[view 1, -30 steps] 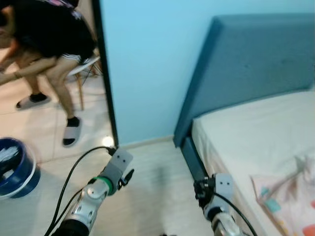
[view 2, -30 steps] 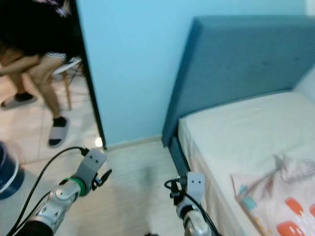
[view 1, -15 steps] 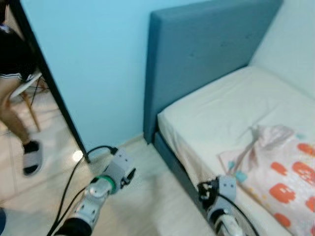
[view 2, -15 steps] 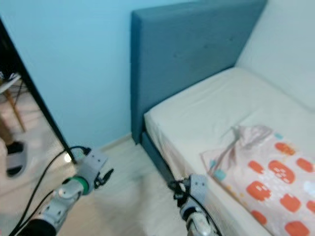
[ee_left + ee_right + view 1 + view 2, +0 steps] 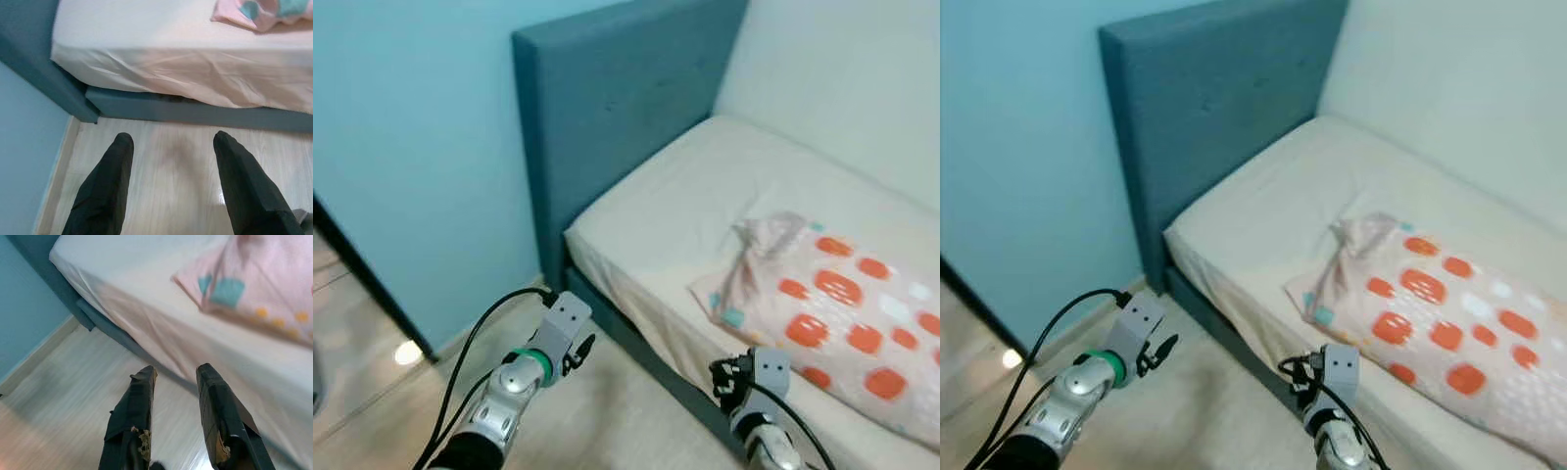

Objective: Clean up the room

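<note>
A bed [image 5: 705, 196] with a cream sheet and a blue-grey headboard [image 5: 607, 108] stood against the light blue wall [image 5: 401, 147]. On the bed, well away from the headboard, lay a crumpled pink pillow [image 5: 832, 313] with orange patches. Beside the bed, over the pale wood floor [image 5: 166, 191], the left pincer [image 5: 171, 196] hung wide open and empty; the right pincer [image 5: 173, 421], nearer the bed's edge, was parted and empty too.

A pink pillow with orange patches [image 5: 832, 318] lies on the cream-sheeted bed [image 5: 675, 215] before me, below its blue padded headboard [image 5: 607, 108].
</note>
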Tool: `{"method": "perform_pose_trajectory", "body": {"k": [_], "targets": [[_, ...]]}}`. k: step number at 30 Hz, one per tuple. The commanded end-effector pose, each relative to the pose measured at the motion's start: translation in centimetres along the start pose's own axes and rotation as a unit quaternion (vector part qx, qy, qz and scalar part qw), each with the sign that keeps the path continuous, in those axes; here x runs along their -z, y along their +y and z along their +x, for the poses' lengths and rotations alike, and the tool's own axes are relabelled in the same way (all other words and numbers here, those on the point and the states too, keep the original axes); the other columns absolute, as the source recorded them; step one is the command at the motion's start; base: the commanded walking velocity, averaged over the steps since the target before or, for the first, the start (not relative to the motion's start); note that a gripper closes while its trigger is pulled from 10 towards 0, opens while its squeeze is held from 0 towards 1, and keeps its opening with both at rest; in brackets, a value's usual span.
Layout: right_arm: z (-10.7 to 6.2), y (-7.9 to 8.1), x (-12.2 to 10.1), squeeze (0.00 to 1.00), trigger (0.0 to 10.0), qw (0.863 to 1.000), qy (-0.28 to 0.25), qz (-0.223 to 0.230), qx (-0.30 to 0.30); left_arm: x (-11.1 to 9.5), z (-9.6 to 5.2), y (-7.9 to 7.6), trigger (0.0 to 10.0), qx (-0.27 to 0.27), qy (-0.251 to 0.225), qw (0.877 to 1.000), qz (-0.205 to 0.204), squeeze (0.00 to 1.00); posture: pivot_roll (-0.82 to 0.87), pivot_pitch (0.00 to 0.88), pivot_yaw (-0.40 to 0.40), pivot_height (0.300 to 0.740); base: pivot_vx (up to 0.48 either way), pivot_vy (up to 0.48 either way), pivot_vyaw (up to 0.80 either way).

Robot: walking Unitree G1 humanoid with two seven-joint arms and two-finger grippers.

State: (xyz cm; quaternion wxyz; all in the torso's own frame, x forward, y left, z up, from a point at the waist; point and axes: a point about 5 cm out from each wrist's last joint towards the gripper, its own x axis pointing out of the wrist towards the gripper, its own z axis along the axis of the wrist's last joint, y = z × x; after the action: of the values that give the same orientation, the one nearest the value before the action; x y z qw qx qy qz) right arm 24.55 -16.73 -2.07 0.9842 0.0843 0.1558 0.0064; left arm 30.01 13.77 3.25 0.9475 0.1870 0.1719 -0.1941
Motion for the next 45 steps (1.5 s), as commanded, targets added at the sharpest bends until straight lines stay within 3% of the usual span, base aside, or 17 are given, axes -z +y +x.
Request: {"method": "perform_pose_trajectory", "body": {"k": [1,31,45], "targets": [[-0.52,-0.47,0.74,0.0,10.0,1.0,0.014,0.002,0.01,0.54,-0.08,-0.31,10.0,0.005,0.01,1.0,-0.005,0.0,0.04,0.065,0.016,0.74,0.0,0.0,-0.8],[-0.36,-0.47,0.41,0.0,10.0,1.0,0.002,0.01,0.014,0.19,-0.05,-0.26,10.0,0.004,-0.005,1.0,-0.006,0.0,0.04,0.07,0.017,0.74,0.0,0.0,-0.8],[-0.2,-0.57,-0.11,0.0,10.0,1.0,-0.014,0.007,0.018,-0.23,0.07,-0.08,10.0,-0.002,-0.016,1.0,-0.006,0.0,0.04,0.07,0.017,0.74,0.375,0.299,-0.06]]}}
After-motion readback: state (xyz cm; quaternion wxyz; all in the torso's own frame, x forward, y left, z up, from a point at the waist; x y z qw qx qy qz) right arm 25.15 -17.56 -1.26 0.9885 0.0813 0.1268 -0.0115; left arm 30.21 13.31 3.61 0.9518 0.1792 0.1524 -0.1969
